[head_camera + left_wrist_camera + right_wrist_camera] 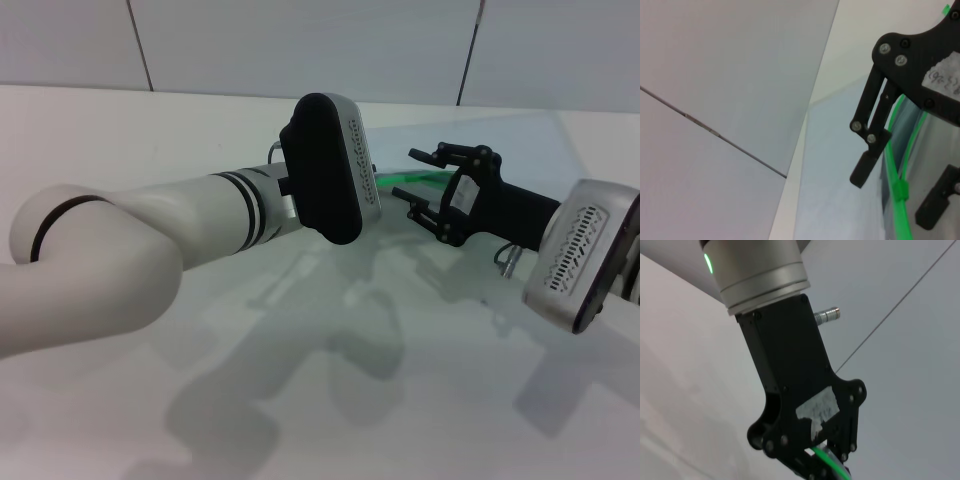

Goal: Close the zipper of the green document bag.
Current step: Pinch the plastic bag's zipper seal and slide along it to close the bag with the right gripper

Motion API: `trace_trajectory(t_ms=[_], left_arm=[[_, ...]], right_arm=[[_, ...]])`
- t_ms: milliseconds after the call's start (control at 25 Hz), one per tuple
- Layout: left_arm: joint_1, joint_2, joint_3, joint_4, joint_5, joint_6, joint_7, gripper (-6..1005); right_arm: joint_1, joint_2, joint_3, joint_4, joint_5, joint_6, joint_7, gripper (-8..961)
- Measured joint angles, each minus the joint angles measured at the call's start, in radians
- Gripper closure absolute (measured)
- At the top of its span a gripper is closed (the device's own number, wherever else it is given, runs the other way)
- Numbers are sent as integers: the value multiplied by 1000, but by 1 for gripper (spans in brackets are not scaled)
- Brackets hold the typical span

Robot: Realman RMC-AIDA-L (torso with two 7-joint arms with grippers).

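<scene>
The green document bag (470,128) is held up above the white table by my left gripper, pale and translucent, also seen in the left wrist view (835,180). Its zipper (408,180) is a bright green strip, and the small slider tab (899,190) sits on it. My right gripper (407,174) reaches in from the right and stands open; in the left wrist view (895,196) its fingers straddle the strip with the slider between them, not touching. The left gripper (826,466) is hidden behind its wrist housing (330,165) in the head view. In the right wrist view it sits down at the green strip (827,458).
The left arm (150,250) crosses the table from the left. A grey panelled wall (300,40) rises behind the table's far edge. White tabletop (330,400) spreads in front of both arms.
</scene>
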Motion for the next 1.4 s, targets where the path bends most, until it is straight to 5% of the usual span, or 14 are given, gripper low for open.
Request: trace_trajectory(t_ms=[880, 1400], left_arm=[[1, 1, 0, 13, 0, 0, 1, 944], [11, 2, -7, 13, 3, 0, 7, 944]], right_arm=[[-3, -1, 14, -56, -1, 73, 0, 684], [-13, -1, 24, -59, 2, 74, 0, 776]])
